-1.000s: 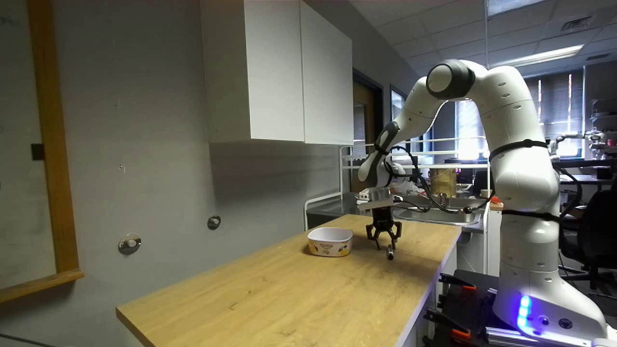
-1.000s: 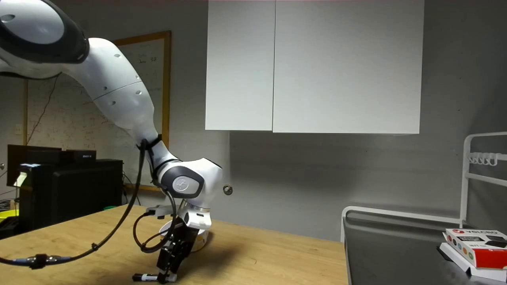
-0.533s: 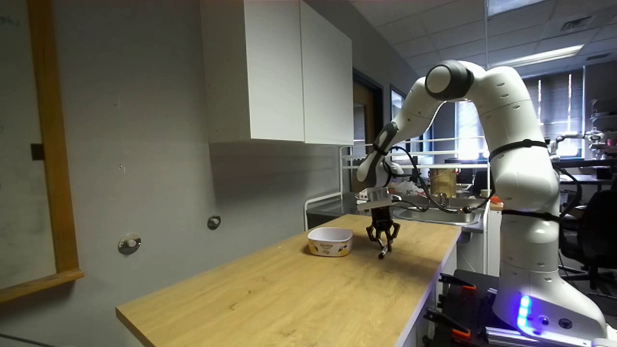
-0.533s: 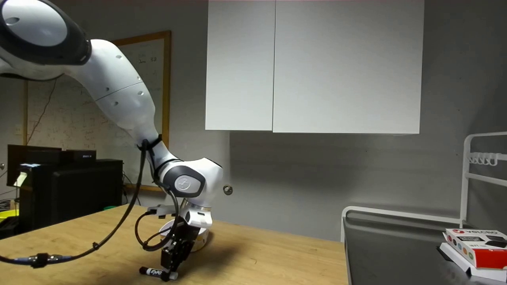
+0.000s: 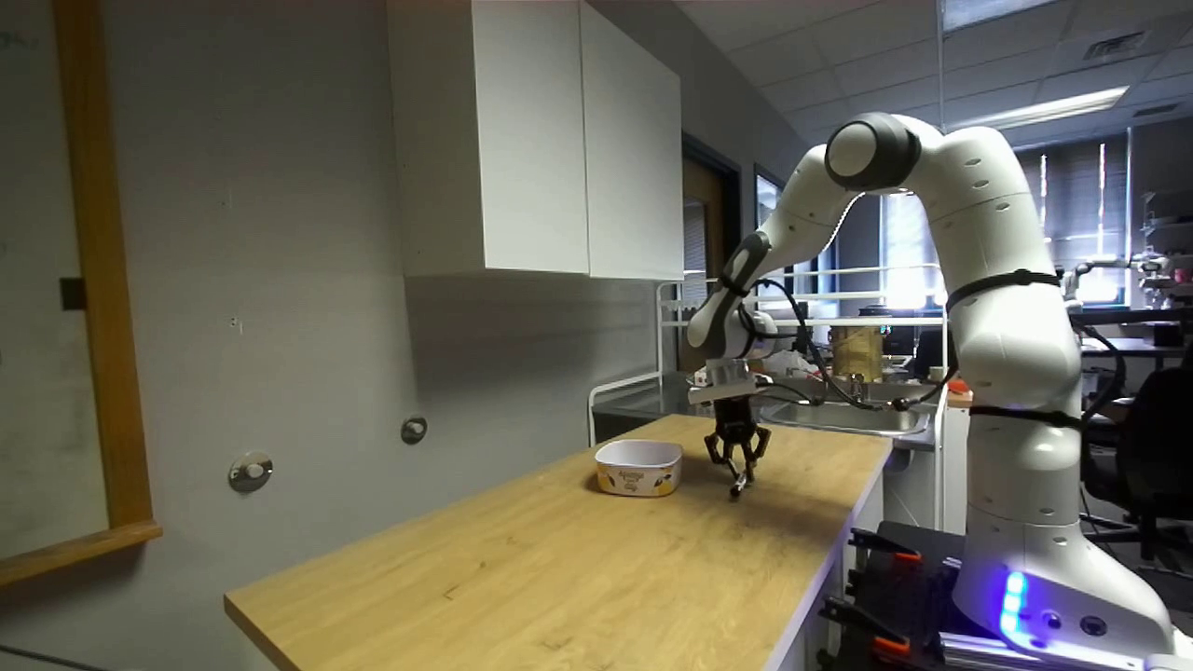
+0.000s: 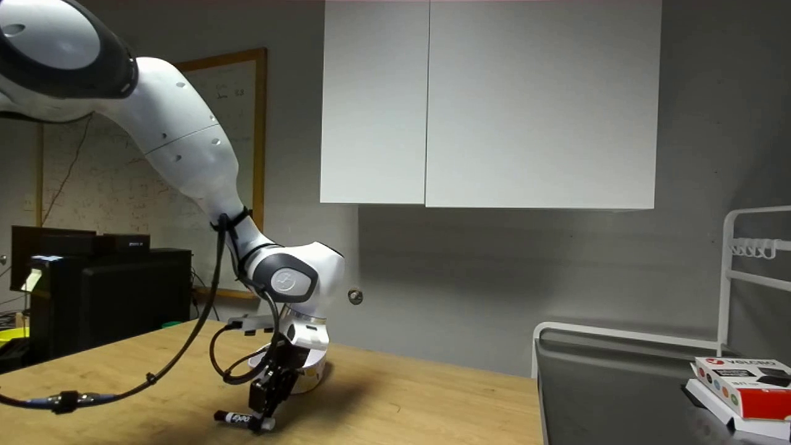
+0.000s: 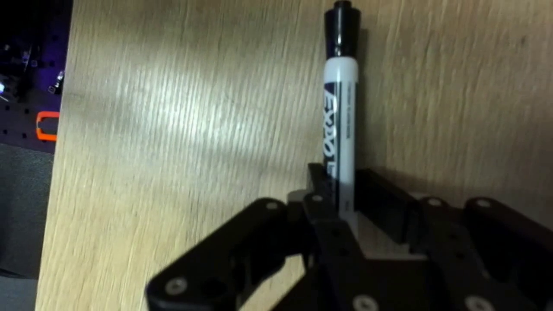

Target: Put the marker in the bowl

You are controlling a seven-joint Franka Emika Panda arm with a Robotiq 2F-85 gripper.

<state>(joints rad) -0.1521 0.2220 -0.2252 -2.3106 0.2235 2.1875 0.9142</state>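
The marker [image 5: 736, 491] is a slim white and black Expo pen with a black cap. In the wrist view the marker [image 7: 341, 103] points away from the jaws, with a shadow close along it. My gripper [image 7: 340, 183] is shut on its rear part, a finger on each side. In an exterior view the gripper [image 6: 259, 423] holds the marker [image 6: 233, 418] nearly level, at or just above the tabletop. The bowl [image 5: 638, 481], a white tub with a yellow pattern, stands beside the gripper [image 5: 743, 473]. In an exterior view the bowl [image 6: 313, 376] is partly hidden behind the arm.
The wooden table [image 5: 522, 578] runs along the grey wall, under white cabinets [image 5: 531, 140]. A sink [image 5: 848, 419] and a white rack lie past its far end. A red and white box [image 6: 748, 383] sits on the dark counter.
The marker has turned as the gripper closed and its capped end has swung toward the bowl's side. In the last half second the gripper and marker rose slightly. The bowl has not moved.
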